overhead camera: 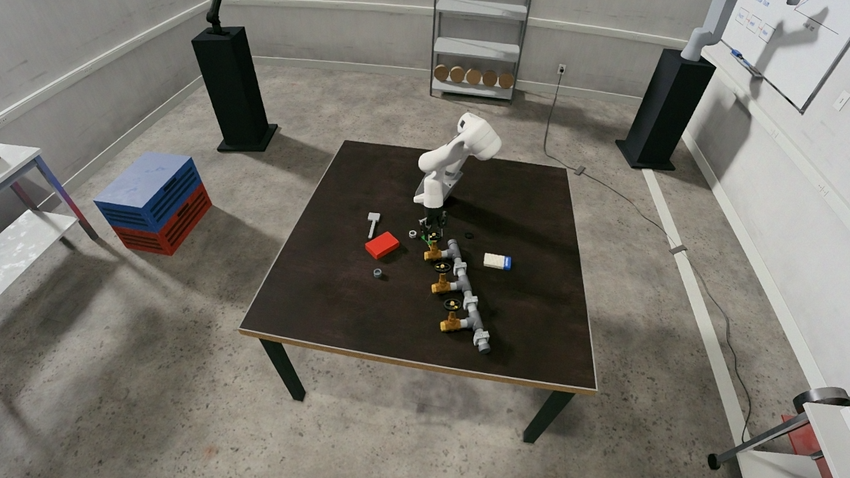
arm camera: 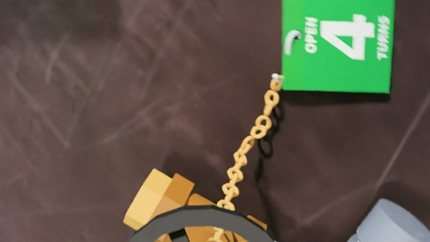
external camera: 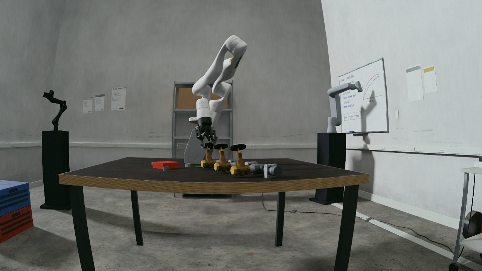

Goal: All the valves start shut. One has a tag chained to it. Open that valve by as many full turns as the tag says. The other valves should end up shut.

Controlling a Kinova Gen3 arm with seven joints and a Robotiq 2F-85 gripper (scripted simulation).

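Observation:
Three brass valves with black handwheels stand on a grey pipe (overhead camera: pixel 466 282) (external camera: pixel 266 169) (arm camera: pixel 386 222) on the dark table (overhead camera: pixel 333 297). The far valve (overhead camera: pixel 432 253) (external camera: pixel 208 163) has a chain (arm camera: pixel 248 144) running to a green tag (arm camera: pixel 336 47) (overhead camera: pixel 423 238) that reads "OPEN 4 TURNS". My gripper (overhead camera: pixel 431 233) (external camera: pixel 206 145) points straight down over this valve. Its fingers stand partly open on either side of the handwheel (arm camera: pixel 201 215). The fingers do not show in the wrist view. The middle valve (overhead camera: pixel 441 267) (external camera: pixel 220 146) and the near valve (overhead camera: pixel 452 304) (external camera: pixel 237 147) stand apart from the gripper.
A red block (overhead camera: pixel 381 244) (external camera: pixel 165 164) lies left of the valves, with a grey mallet (overhead camera: pixel 373 222) behind it. Small grey rings (overhead camera: pixel 378 273) (overhead camera: pixel 412 234) lie nearby. A white and blue box (overhead camera: pixel 497 261) and a black ring (overhead camera: pixel 468 238) lie right of the pipe.

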